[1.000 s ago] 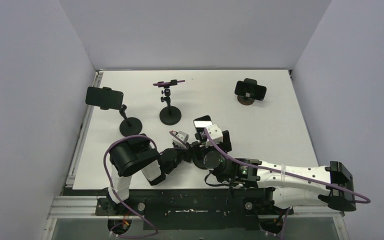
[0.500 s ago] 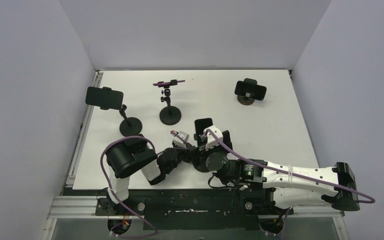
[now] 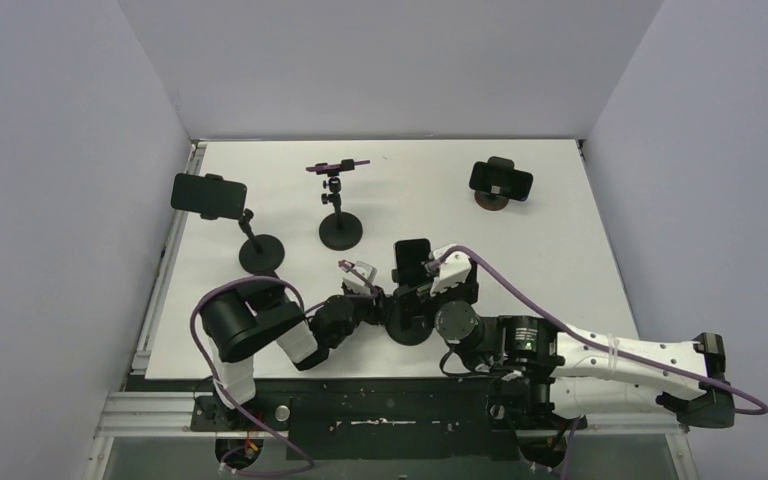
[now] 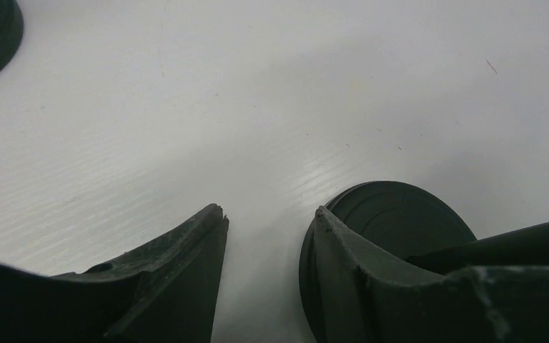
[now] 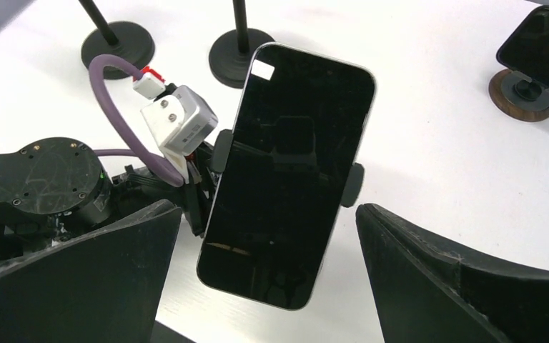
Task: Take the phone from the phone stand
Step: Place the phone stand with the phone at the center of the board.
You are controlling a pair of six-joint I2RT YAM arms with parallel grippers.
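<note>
A black phone [image 3: 412, 258] sits clamped upright in a phone stand in the near middle of the table. In the right wrist view the phone [image 5: 293, 171] fills the centre, with the stand's side clamps on its edges. My right gripper [image 5: 268, 209] is open, one finger on each side of the phone's lower end, not touching it. It also shows in the top view [image 3: 423, 285]. My left gripper [image 4: 270, 214] is open and low on the table, its right finger against the stand's round black base [image 4: 400, 221]. The left gripper also shows in the top view [image 3: 382, 303].
Three other stands are on the white table [image 3: 560, 250]: one with a black phone [image 3: 208, 195] at the left, one with a purple phone [image 3: 338, 166] at the back middle, a wooden one with a black phone [image 3: 501, 181] at the back right. White walls surround the table.
My right arm has swung to the right and its gripper now faces the phone squarely, fingers either side. The left gripper has stayed at the stand's base.
</note>
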